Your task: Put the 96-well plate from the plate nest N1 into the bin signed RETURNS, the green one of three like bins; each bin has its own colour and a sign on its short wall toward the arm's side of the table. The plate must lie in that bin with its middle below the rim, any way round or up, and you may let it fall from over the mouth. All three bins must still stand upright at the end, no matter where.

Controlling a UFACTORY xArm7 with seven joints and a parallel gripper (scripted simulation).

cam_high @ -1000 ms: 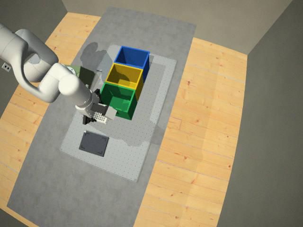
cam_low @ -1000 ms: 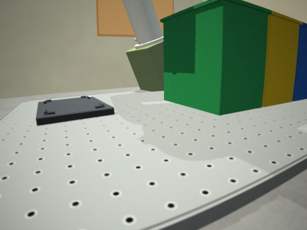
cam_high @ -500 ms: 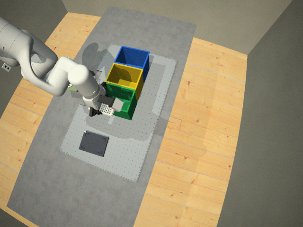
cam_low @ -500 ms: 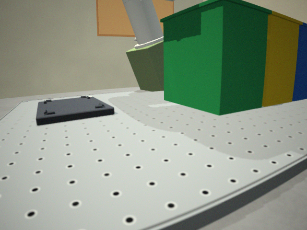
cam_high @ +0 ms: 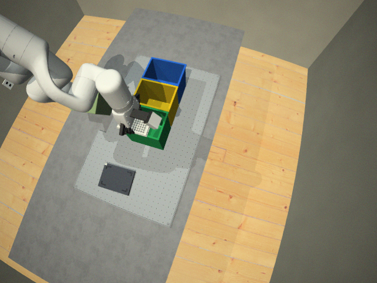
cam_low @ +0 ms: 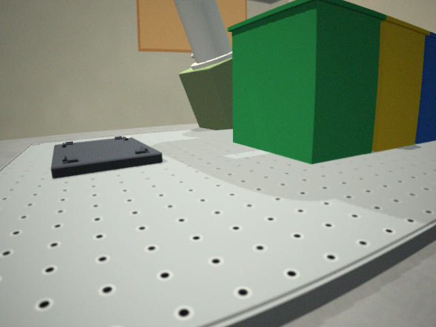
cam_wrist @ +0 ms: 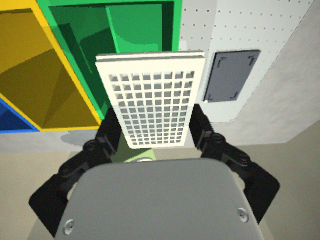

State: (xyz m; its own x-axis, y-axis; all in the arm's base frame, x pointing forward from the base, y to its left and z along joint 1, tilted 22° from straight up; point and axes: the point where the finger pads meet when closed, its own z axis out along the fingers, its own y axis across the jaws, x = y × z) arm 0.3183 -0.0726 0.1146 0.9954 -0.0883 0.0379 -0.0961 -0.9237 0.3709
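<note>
1. White and gridded, the 96-well plate [cam_high: 140, 127] is seen from the top view between the dark fingers of the gripper [cam_high: 134, 128], which is clamped on its two long sides. The plate hangs above the near-left part of the green bin [cam_high: 162, 137], over the mouth but close to the wall on the arm's side. The yellow bin [cam_high: 173, 105] and the blue bin [cam_high: 182, 76] stand in a row behind it, touching one another, all upright. The plate nest [cam_high: 116, 178] lies well apart on the perforated board [cam_high: 158, 194], and nothing sits on it.

2. Green fills only the upper right part of the exterior view: the green bin [cam_low: 274, 88] stands upright, with the yellow bin [cam_low: 398, 88] and the blue bin [cam_low: 426, 88] beside it. The plate nest [cam_low: 101, 156] is bare. Neither plate nor gripper shows here; only a part of the arm [cam_low: 206, 31] is seen behind the bin.

3. From the wrist view the plate [cam_wrist: 152, 102] is held by the gripper [cam_wrist: 156, 131], one finger [cam_wrist: 111, 131] on each long edge. The plate's long axis runs away from the camera, its far end over the green bin [cam_wrist: 75, 75]. Its far right corner looks to lie near the bin's right wall. I judge that the plate's middle is over the mouth, so a small move further in, then opening the fingers, should drop it inside.
</note>
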